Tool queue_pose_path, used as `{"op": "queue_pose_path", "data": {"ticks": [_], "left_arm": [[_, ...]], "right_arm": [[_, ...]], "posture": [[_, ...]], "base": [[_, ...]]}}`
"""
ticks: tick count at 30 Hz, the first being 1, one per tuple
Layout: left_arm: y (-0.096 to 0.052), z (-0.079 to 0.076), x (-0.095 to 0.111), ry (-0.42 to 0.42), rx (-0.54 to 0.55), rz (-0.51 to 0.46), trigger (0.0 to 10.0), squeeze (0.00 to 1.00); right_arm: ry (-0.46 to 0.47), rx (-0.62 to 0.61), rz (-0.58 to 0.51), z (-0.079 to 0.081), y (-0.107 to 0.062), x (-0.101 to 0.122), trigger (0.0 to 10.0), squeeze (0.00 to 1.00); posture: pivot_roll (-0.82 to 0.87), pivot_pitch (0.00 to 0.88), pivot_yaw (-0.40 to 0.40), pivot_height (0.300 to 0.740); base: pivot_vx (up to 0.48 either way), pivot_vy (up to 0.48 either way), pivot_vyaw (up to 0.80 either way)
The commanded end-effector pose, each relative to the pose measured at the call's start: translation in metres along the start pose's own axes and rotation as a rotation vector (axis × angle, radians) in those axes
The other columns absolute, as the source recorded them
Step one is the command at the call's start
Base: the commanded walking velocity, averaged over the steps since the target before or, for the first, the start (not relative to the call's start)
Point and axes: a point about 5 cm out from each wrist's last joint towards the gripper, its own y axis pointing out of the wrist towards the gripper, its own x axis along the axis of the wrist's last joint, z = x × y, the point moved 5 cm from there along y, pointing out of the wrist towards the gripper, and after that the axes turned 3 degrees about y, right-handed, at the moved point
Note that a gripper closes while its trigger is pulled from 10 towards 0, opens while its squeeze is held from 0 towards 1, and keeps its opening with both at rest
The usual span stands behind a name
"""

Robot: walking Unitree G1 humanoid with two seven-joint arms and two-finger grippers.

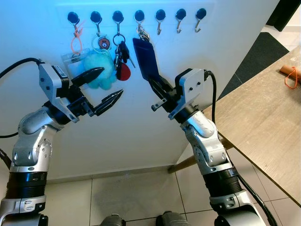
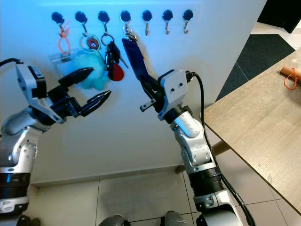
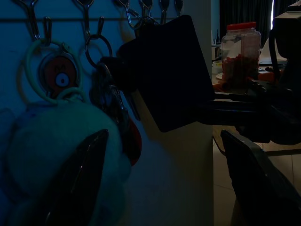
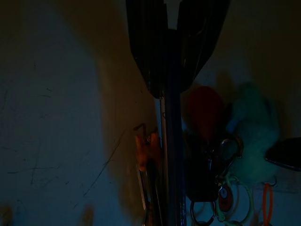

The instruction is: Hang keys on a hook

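A row of black-capped hooks runs along the white wall. Small keys (image 1: 142,33) dangle below the fourth hook (image 1: 139,16), with a dark blue tag (image 1: 143,59) attached beneath them. My right gripper (image 1: 154,83) is shut on the tag's lower end; the right wrist view shows the tag (image 4: 171,141) edge-on between the fingers (image 4: 146,47). My left gripper (image 1: 110,81) stands open just in front of a teal fluffy keychain (image 1: 101,75), nothing between its fingers (image 3: 84,165). A key bunch with a red tag (image 1: 123,70) hangs on the third hook.
The three rightmost hooks (image 1: 178,16) are bare. An orange loop and a badge (image 1: 75,44) hang on the first hook. A wooden table (image 1: 263,122) stands at the right, an orange-banded object (image 1: 291,75) on it. A dark mat (image 1: 263,52) lies beyond.
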Motion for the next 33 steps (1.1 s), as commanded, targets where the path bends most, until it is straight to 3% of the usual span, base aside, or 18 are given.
{"op": "queue_pose_path", "data": {"ticks": [1, 8, 21, 33], "left_arm": [[0.002, 0.000, -0.001, 0.003, -0.002, 0.001, 10.0, 0.00], [0.003, 0.000, 0.002, 0.007, -0.002, -0.008, 10.0, 0.00], [0.004, 0.000, 0.003, 0.009, -0.007, -0.008, 10.0, 0.00], [0.005, -0.003, -0.001, 0.008, -0.024, 0.009, 10.0, 0.00]], "right_arm": [[0.000, -0.011, -0.027, -0.003, 0.000, 0.006, 0.0, 0.00], [0.000, -0.002, -0.120, 0.002, 0.000, 0.025, 0.0, 0.00], [0.020, 0.012, -0.155, 0.013, -0.003, 0.032, 0.0, 0.00], [0.044, -0.046, -0.007, 0.010, -0.033, -0.011, 0.0, 0.00]], "posture": [[0.03, 0.094, -0.047, 0.740], [0.03, 0.098, -0.049, 0.740], [0.03, 0.101, -0.046, 0.740], [0.03, 0.102, -0.042, 0.740]], "base": [[0.000, 0.000, 0.00], [0.000, 0.000, 0.00], [0.000, 0.000, 0.00], [0.000, 0.000, 0.00]]}}
